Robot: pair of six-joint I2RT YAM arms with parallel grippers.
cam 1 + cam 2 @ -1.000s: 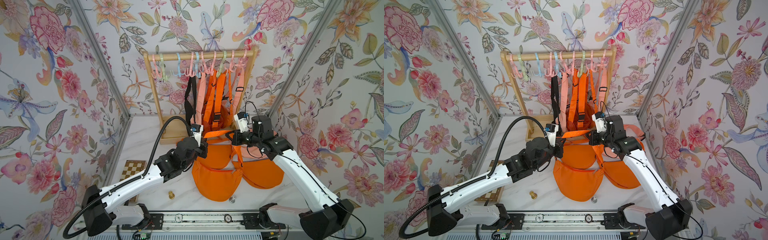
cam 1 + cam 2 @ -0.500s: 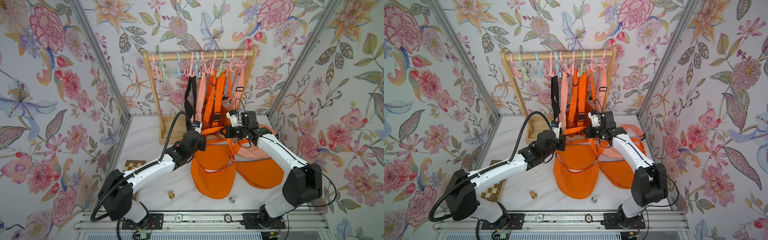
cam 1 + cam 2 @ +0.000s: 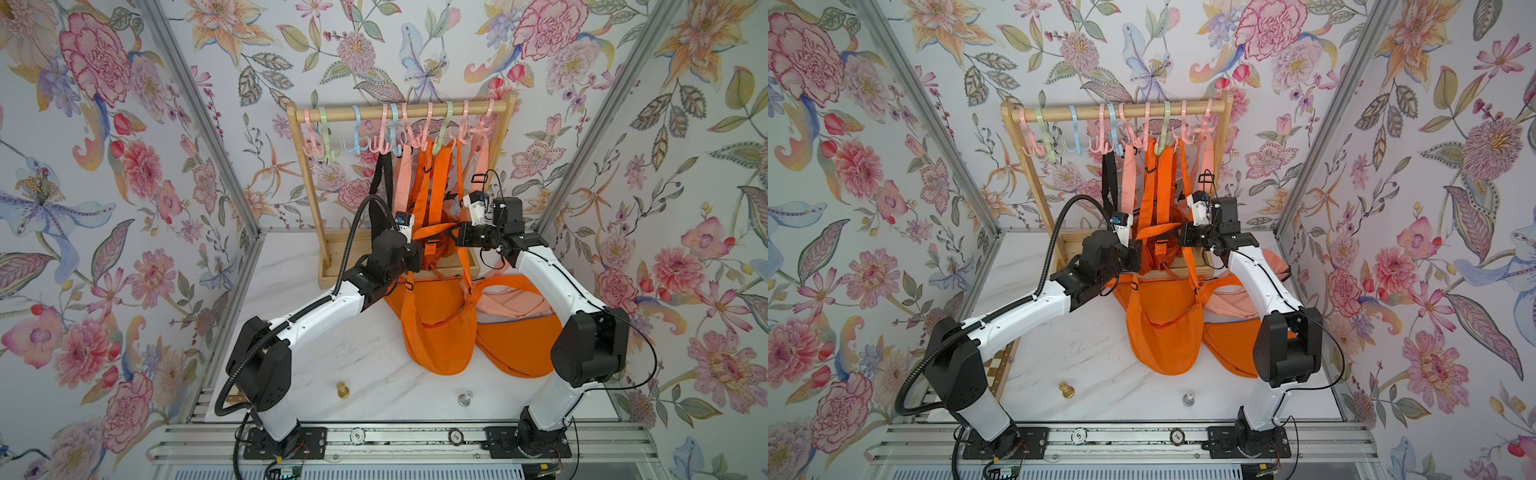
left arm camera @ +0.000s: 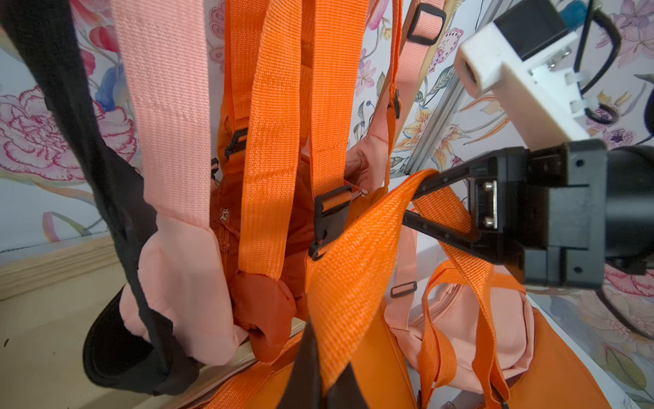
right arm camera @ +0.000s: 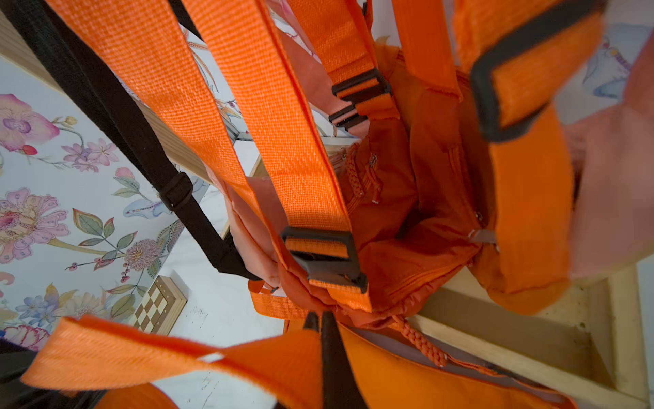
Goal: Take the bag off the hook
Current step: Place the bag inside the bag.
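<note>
1. left gripper (image 4: 320, 375): jaws clamped tight on orange strap (image 4: 354, 276).
2. Strap spans across to right gripper (image 4: 412, 202); orange bag (image 3: 440, 336) slumped on table (image 3: 332, 357), below both.
3. right gripper: pinched closed on same strap's far end.

We pinch the orange strap (image 4: 354, 269) in our left gripper (image 4: 318, 357), and our right gripper (image 4: 419, 203) clamps that same strap farther along. A peach strap (image 4: 170, 106) and a black strap (image 4: 60, 70) hang beyond.
</note>
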